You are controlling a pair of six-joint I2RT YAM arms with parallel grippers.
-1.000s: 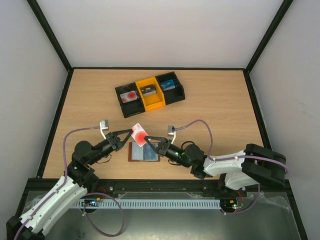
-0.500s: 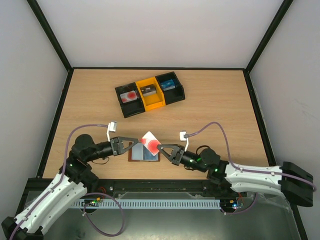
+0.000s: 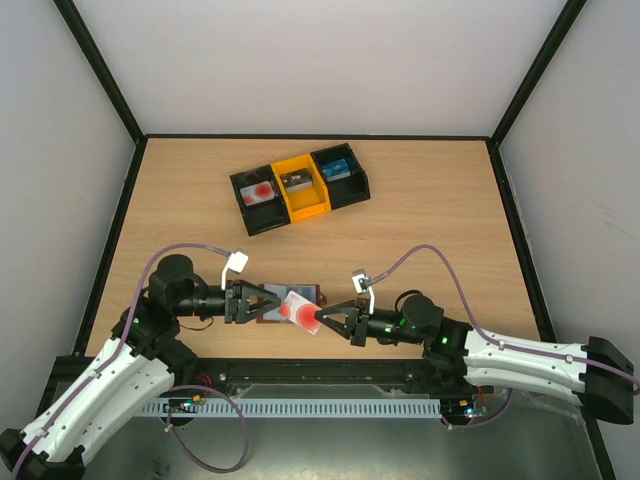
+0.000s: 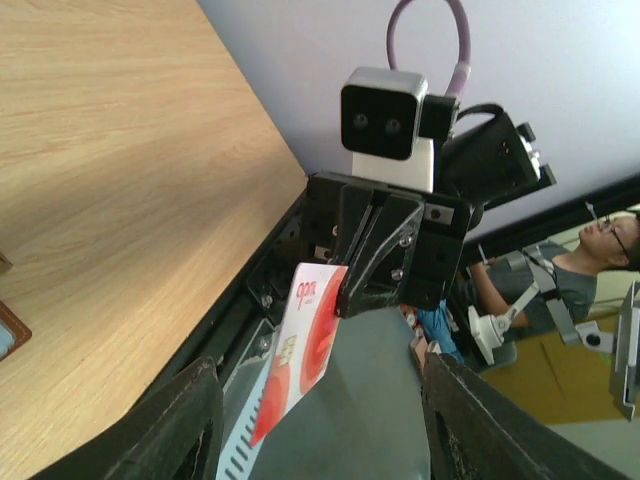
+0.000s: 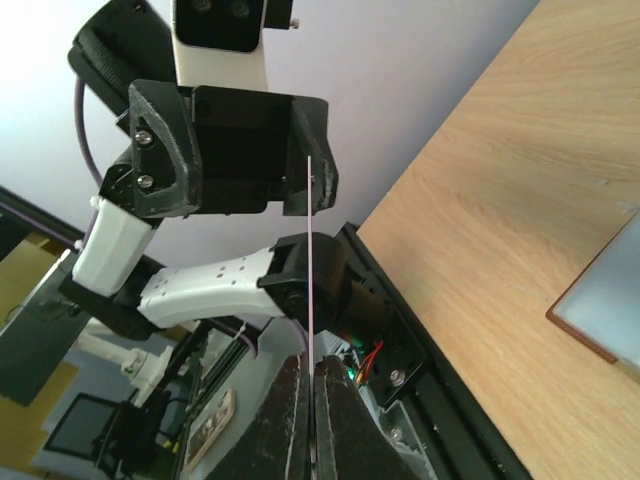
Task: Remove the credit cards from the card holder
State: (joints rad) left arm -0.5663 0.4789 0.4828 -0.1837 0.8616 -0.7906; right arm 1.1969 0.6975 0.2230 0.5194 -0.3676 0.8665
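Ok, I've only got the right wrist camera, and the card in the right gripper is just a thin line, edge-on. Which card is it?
Observer: The left wrist view shows its face. It's the whitish card with a red round mark, pinched at one edge by the right gripper.
Operator: And where's the tray from there?
Observer: In the top view the tray sits farther back on the table, beyond the wallet. There is something in all three of its compartments.
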